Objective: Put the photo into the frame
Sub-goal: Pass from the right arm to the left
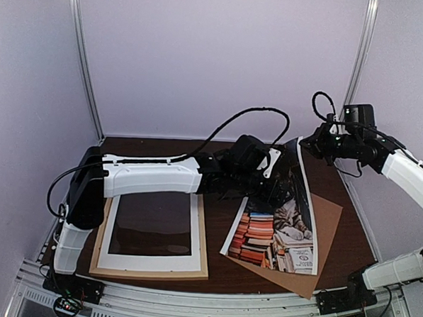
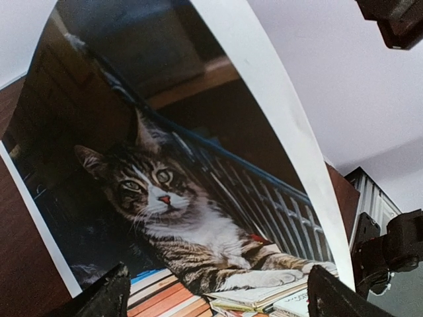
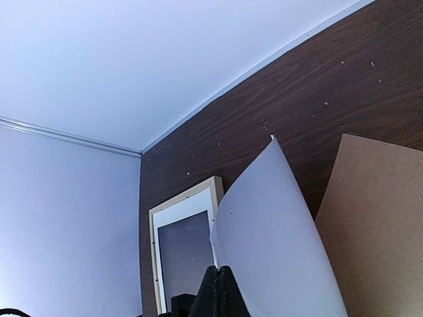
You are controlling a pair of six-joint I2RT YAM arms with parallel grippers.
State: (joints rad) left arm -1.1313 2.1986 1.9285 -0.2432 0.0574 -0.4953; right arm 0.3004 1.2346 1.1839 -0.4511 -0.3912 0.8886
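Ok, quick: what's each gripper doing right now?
Left gripper: open, holding nothing.
Right gripper: closed on the edge of the white-bordered paper cat photo, which is lifted and curled.

We are looking at a dark wood-grain table (image 1: pixel 216 269). The frame (image 1: pixel 149 273) is lying flat on it. Right of the frame, a brown backing board (image 1: pixel 329 221) is lying flat too. The photo (image 1: pixel 271 236) is resting its lower edge just right of the frame, partly over the board, with its upper end curling upward.
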